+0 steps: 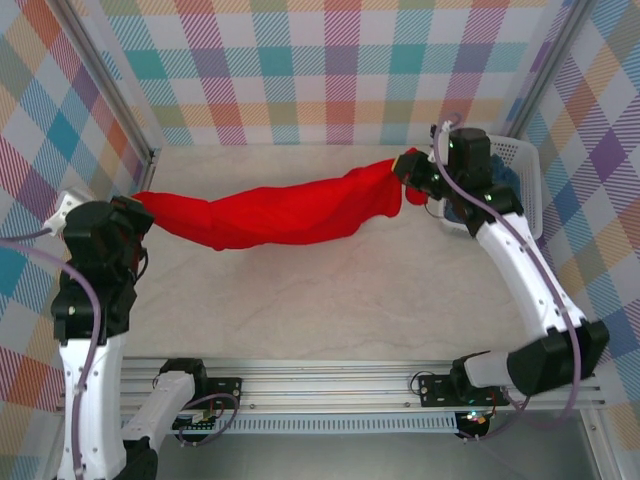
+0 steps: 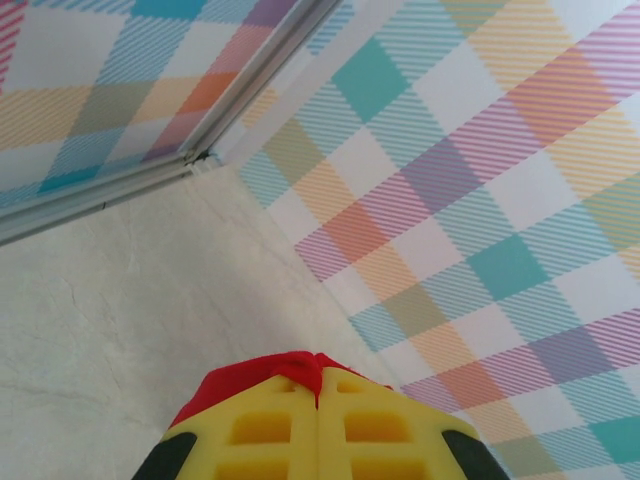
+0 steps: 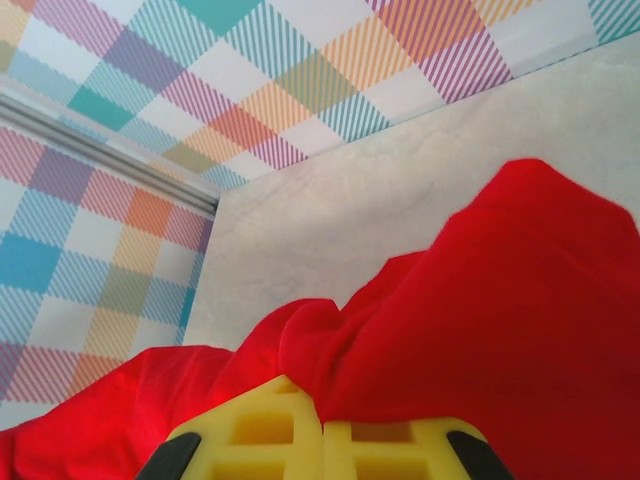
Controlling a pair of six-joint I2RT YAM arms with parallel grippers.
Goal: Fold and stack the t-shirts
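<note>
Red t-shirt (image 1: 280,215) was stretched above the tabletop (image 1: 300,300).
Left claw (image 2: 318,395) by the left edge and right claw (image 3: 322,415) near the far right corner each clamped one end.

White basket (image 1: 530,195) sits at table's (image 1: 330,300) right edge.

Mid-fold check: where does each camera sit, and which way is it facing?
Top external: above and behind the bases, looking down on the table; both arms show, left gripper and right gripper holding the red shirt stretched between them, basket far right.
Left wrist: on the left arm, looking past its shut fingers, which pinch red cloth, across the table to the plaid wall.
Right wrist: on the right arm, looking over its shut fingers and the shirt toward the wall.
Shared: both wrist views see shirt, table, wall.
</note>
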